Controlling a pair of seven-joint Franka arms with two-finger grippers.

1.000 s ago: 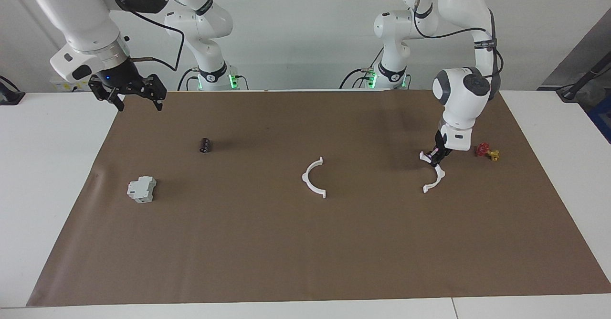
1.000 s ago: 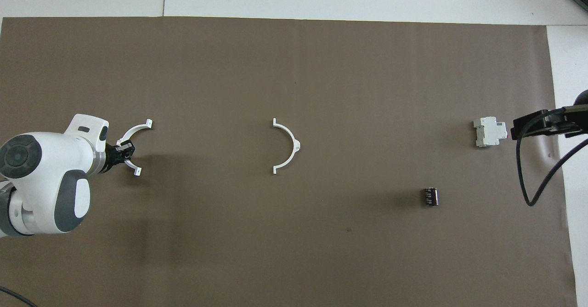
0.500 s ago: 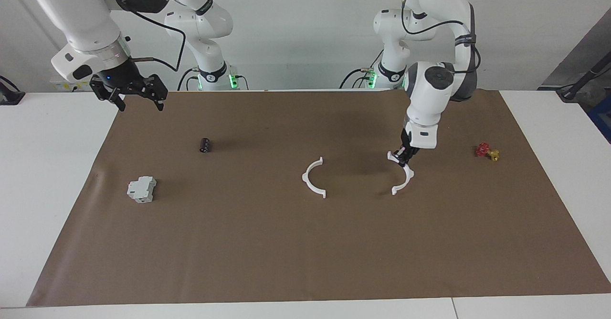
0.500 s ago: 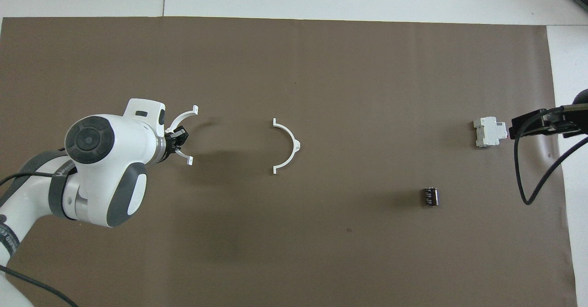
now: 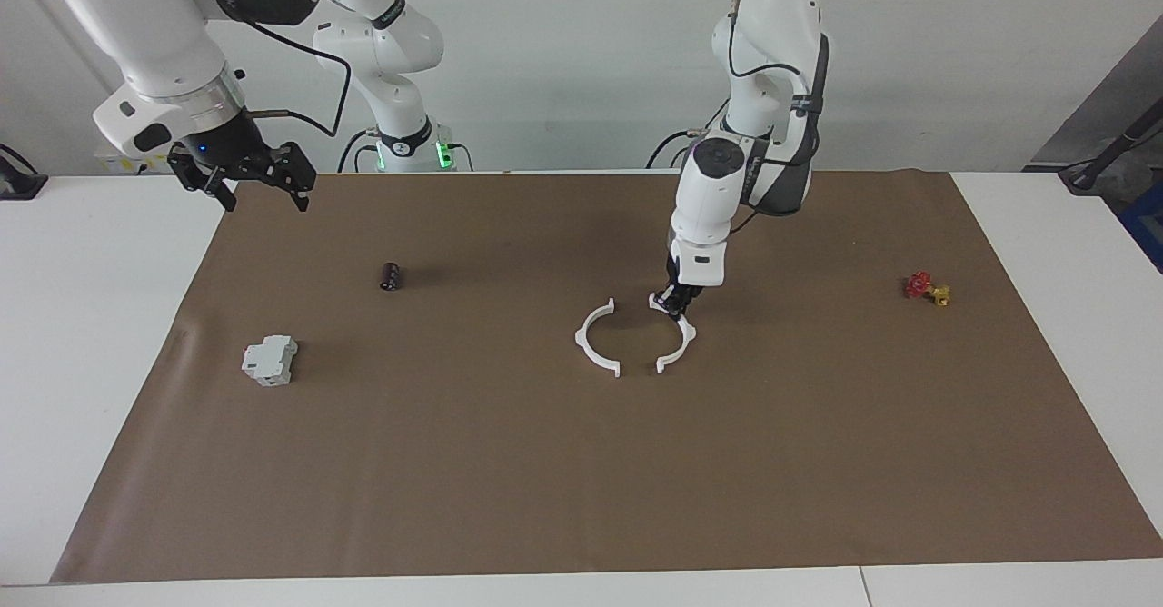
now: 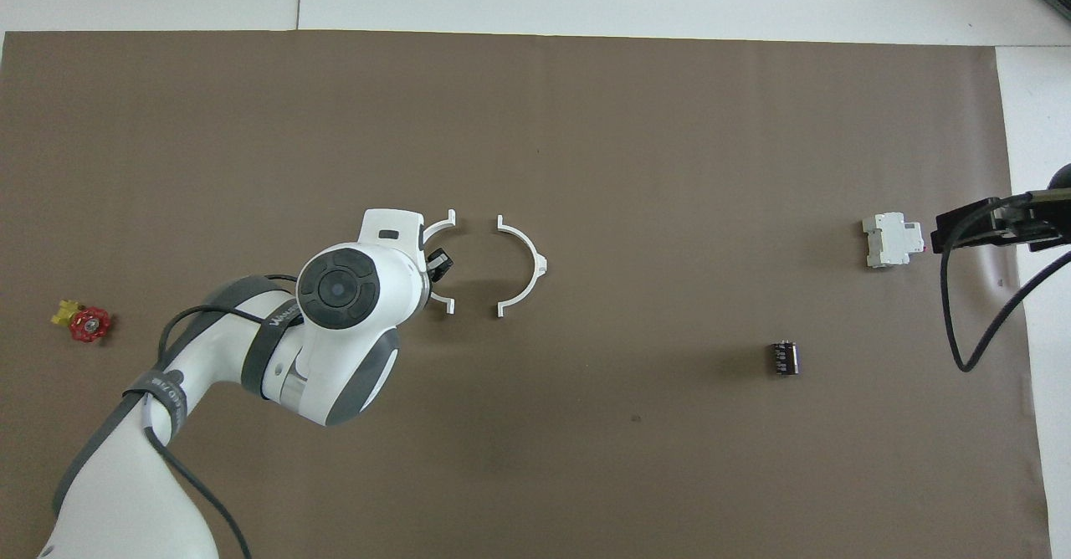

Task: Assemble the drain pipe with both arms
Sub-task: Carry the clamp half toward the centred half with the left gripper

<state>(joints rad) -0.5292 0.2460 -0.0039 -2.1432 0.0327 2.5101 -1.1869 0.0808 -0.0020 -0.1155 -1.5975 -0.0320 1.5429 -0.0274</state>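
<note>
The drain pipe is two white half-circle arcs near the middle of the brown mat. One arc [image 5: 591, 342] [image 6: 529, 259] lies loose. My left gripper [image 5: 674, 305] [image 6: 435, 264] is shut on the other arc [image 5: 688, 334] [image 6: 437, 226], gripping it near its middle, low over the mat. The two arcs face each other with their open sides, a small gap between their end tabs. My right gripper [image 5: 263, 191] [image 6: 950, 233] hangs open and empty in the air over the mat's edge at the right arm's end, waiting.
A light-grey boxy block [image 5: 270, 359] [image 6: 892, 240] and a small black cylinder [image 5: 391, 276] [image 6: 784, 357] lie toward the right arm's end. A red-and-yellow valve piece [image 5: 927, 289] [image 6: 81, 323] lies toward the left arm's end. The brown mat [image 5: 545, 480] covers most of the table.
My left gripper has carried its arc from beside the valve piece across the mat to just beside the loose arc. The right arm has stayed put.
</note>
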